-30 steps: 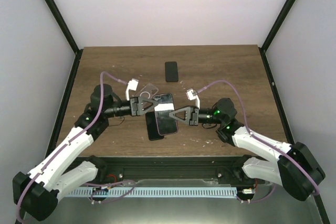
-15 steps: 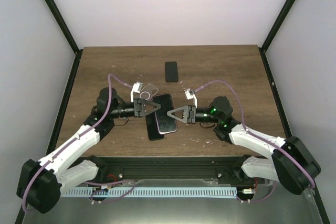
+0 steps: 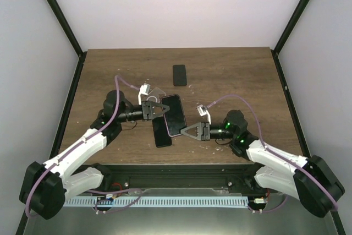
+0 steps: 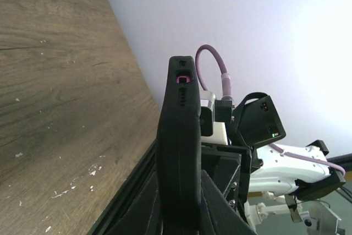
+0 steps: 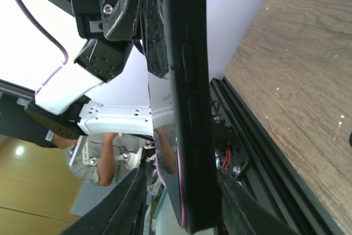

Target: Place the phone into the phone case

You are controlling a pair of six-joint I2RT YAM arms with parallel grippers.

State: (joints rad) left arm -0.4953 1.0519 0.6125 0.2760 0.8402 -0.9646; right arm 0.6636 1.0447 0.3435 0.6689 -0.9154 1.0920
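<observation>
Right jaws, clamped a second ago, now spread and drawn back; left jaws pinch the phone (image 3: 172,115) — black, pink-rimmed, glossy.

**Lifted over the table, pinched at one edge**

Seen from above as a slim rectangular phone (image 3: 173,115) with dark glass screen and pinkish rim, screen facing up, long axis leaning a little to the left. Raised off the wood, clamped at the left long edge by the left gripper (image 3: 161,108). Edge-on in the wrist views: black side, a row of small holes, one oblong opening showing pink inside. Below the near left corner, partly covered, lying flat: a flat black rectangular piece (image 3: 160,136), perhaps the case, cannot tell.
</observation>
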